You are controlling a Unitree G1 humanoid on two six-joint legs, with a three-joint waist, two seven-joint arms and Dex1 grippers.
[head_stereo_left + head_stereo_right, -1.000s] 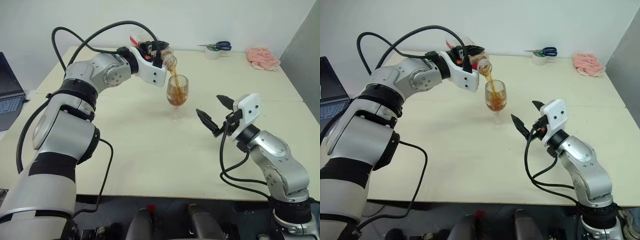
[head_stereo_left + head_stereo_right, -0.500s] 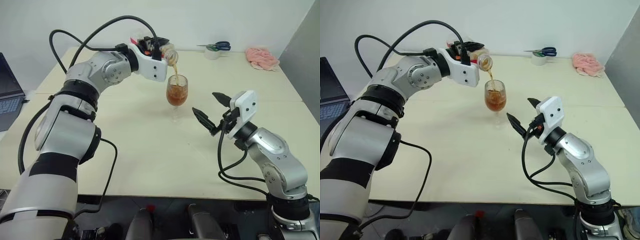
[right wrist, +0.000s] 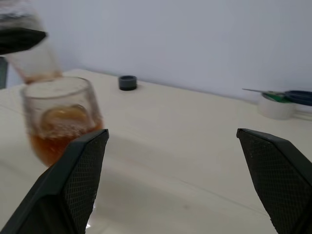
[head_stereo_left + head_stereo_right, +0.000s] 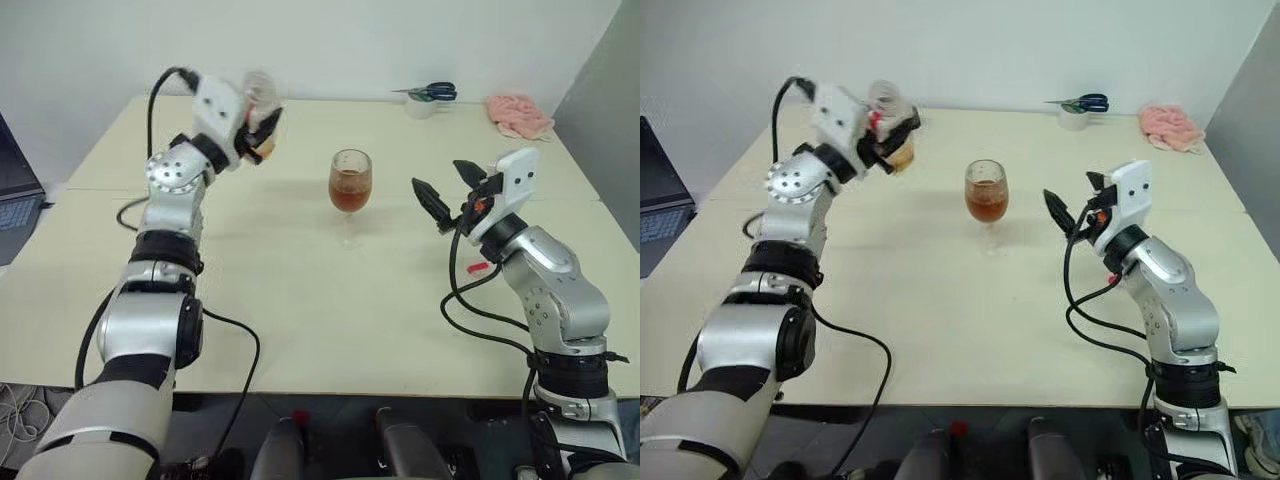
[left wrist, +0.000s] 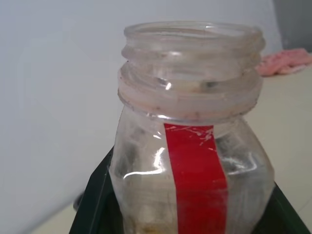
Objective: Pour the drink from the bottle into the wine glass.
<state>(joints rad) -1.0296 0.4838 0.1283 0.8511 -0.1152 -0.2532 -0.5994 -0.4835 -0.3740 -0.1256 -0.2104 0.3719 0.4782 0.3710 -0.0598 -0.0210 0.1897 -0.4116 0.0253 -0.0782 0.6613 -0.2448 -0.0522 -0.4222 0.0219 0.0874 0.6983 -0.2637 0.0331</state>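
— Where was the bottle (image 4: 890, 125) at that moment?

— In my left gripper (image 4: 892, 138), fingers clamped on its body. I held it upright, mouth up, raised above the far left part of the table (image 4: 940, 300) and well apart from the wine glass (image 4: 986, 200). From my left wrist I looked straight at its open neck and the red strip of its label; my dark fingers showed on both sides of its lower body. A little amber liquid sat low in it, as far as I could tell from my head.

— And the glass?

— It stood upright on its foot near the middle of the table, between my two arms. The drink (image 4: 986, 206) filled about the lower half of the bowl, reddish-brown.

— What about your other hand?

— My right gripper (image 4: 447, 190) was spread wide with nothing in it, held above the table to the right of the glass and pointed toward it, not touching it. Through the right wrist I saw the bowl beside one finger, and a small dark round thing (image 3: 127, 82) lying farther back on the table.

— Anything else on the table?

— Along the far edge, a roll of tape (image 4: 1076, 117) with scissors (image 4: 1080, 102) resting on it, and a pink cloth (image 4: 1175, 127) near the far right corner. A laptop (image 4: 14, 185) sat off to my left, beside the table.
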